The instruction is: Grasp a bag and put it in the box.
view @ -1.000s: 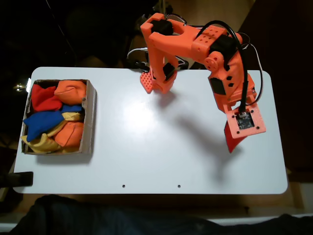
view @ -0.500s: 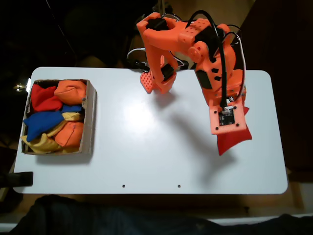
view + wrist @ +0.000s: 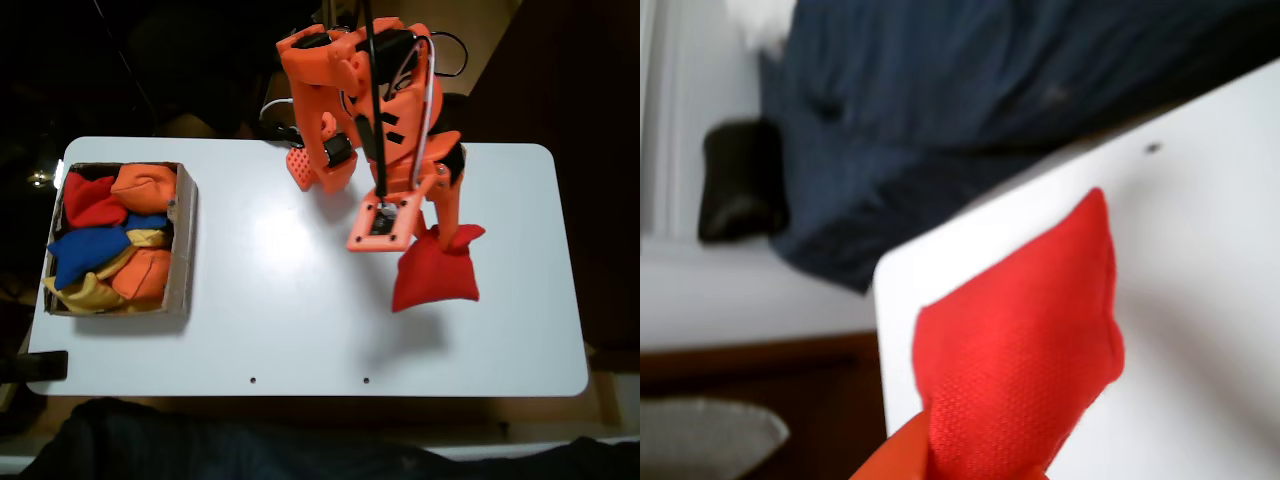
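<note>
While claw [image 3: 447, 232] holds bag [image 3: 434, 275], box [image 3: 183, 240] packed with bean bags [image 3: 140, 190]

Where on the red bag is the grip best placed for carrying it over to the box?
Judging by the fixed view, the pinched upper corner serves well: the bag hangs below the gripper from that gathered corner, with its filling slumped low. A grip from above on bunched fabric likely holds better than one on the plump middle. The box lies at the table's left.
</note>
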`<state>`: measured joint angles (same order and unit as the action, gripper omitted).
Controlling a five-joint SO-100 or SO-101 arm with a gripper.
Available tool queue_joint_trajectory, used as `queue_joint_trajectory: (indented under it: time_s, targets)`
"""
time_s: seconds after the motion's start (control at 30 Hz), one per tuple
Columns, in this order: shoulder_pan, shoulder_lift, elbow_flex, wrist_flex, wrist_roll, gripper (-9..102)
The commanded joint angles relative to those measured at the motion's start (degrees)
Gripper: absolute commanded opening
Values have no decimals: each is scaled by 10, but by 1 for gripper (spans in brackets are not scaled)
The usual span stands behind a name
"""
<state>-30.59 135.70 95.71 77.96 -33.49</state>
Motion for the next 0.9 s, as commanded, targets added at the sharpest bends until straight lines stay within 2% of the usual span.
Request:
queue_joint_trajectory:
  time_s: [0.0, 0.87]
  targets:
    - [30, 44, -9, 7, 11, 0]
    - [252, 130, -10, 101, 94, 0]
